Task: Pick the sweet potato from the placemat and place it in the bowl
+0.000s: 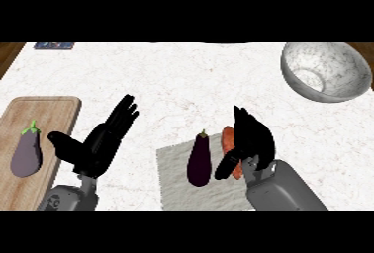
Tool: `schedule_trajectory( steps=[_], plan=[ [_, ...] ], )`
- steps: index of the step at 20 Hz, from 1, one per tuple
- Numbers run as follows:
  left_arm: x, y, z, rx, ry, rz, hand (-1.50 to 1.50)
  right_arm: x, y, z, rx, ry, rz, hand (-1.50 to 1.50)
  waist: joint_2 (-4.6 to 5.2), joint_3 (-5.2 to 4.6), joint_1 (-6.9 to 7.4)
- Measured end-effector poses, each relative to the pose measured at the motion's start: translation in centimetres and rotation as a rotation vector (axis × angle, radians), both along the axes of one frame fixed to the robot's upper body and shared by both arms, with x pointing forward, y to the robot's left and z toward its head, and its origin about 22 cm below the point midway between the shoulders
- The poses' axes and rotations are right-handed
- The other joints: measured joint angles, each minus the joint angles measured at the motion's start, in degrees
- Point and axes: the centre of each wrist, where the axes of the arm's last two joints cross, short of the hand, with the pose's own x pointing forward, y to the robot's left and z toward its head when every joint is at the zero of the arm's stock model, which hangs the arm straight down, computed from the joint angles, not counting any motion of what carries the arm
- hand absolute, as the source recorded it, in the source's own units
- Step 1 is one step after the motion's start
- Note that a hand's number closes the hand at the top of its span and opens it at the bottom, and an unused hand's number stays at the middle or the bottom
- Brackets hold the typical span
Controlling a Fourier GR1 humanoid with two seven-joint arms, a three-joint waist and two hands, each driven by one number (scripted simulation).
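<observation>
Sweet potato (pixel 228 138) on placemat (pixel 174 174) — marble counter (pixel 190 79)

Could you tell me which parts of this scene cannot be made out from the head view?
- Sweet potato: mostly hidden behind the right hand; only an orange strip shows beside the dark eggplant on the placemat.
- Whether the right hand's fingers touch the sweet potato: cannot tell.
- Placemat's near edge: cut off by the view's lower edge.
- Small dark object at the counter's far left: too small to identify.
</observation>
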Motion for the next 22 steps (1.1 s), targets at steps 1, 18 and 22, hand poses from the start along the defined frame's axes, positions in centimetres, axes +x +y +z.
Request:
schedule_trajectory(
  steps=[1,18,22],
  plan=[
    [0.0,0.2,-0.2,0.004,0.002,0.001,0.00,0.1,0.2,0.1,0.002,-0.002,-0.001,-1.50,0.00,0.01,-0.06],
    [-0.1,-0.4,-0.2,0.003,-0.006,-0.007,0.00,0.5,0.6,-2.7,-0.061,0.025,-0.053,-1.50,0.06,0.10,0.00],
    [0.0,-0.4,-0.2,0.003,-0.002,-0.005,0.00,0.4,0.6,-3.2,-0.073,0.023,-0.065,-1.50,0.08,0.10,0.00]
  ],
)
